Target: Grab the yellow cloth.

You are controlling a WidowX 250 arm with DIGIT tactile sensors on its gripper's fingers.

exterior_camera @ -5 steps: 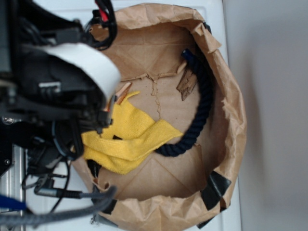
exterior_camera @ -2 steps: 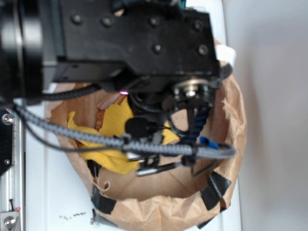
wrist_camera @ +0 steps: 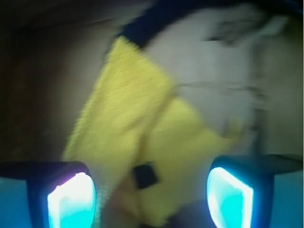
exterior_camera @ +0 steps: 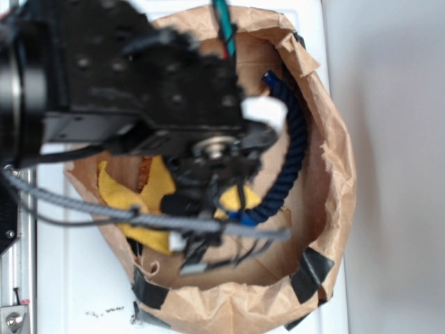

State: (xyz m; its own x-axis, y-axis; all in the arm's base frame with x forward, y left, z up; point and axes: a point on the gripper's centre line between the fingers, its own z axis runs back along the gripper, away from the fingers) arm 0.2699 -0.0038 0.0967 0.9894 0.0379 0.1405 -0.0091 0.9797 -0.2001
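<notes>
- Jaws of the gripper (wrist_camera: 149, 197) stand spread wide, nothing between them, above the yellow cloth (wrist_camera: 142, 142), which lies crumpled on the brown paper (exterior_camera: 327, 209).
- Rope (exterior_camera: 292, 160) touches the cloth's far edge; closing off-centre could catch it instead.
- Blur in the wrist view hides how far the pads are from the cloth; closing too high would miss the folds.

Robot lab bench; white tabletop (exterior_camera: 83, 278); taped brown paper basin (exterior_camera: 334, 202).

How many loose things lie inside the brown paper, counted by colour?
Yellow: 1, the yellow cloth
Navy blue: 1, the rope
Brown: 2, the wooden clothespins
Total: 4, all lying inside the brown paper
</notes>
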